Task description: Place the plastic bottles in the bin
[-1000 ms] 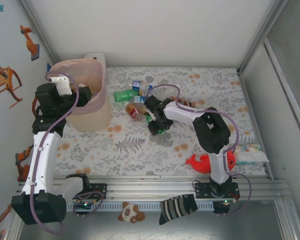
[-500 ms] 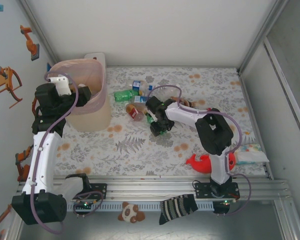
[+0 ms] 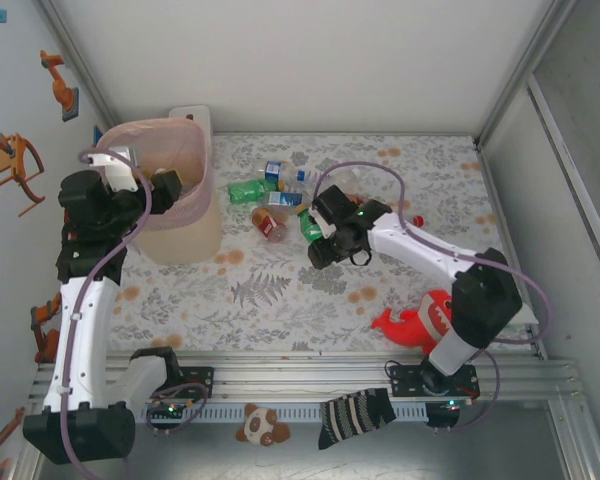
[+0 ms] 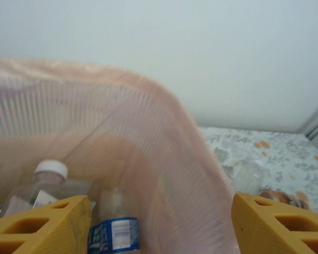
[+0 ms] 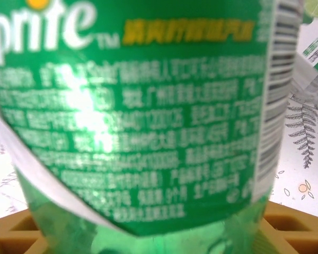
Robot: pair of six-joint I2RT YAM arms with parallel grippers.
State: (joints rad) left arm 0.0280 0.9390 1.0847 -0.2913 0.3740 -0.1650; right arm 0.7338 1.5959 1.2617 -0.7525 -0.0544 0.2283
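- Right arm: over the last second its elbow has swung out toward the right edge of the table. The right gripper has risen a little.
- Its jaws are clamped on a green bottle. In the wrist view the bottle sits between the yellow pads. You cannot tell whether it is clear of the table.
- Reading: the pick looks secured, and the carry to the bin at the far left corner is not yet done.
- Left gripper: it has edged along the bin's near rim. The jaws are apart with nothing between the fingers.
- It may crowd the mouth when you bring the green bottle over.
- Bottles already in the bin include one with a white cap and one with a blue label.
- Loose bottles remain mid-table near the far edge, so plenty is left.
- Writing: "Sprite" in white on the green label, a yellow line of Chinese characters, fine Chinese print below and a barcode at the right. The blue label is unreadable.
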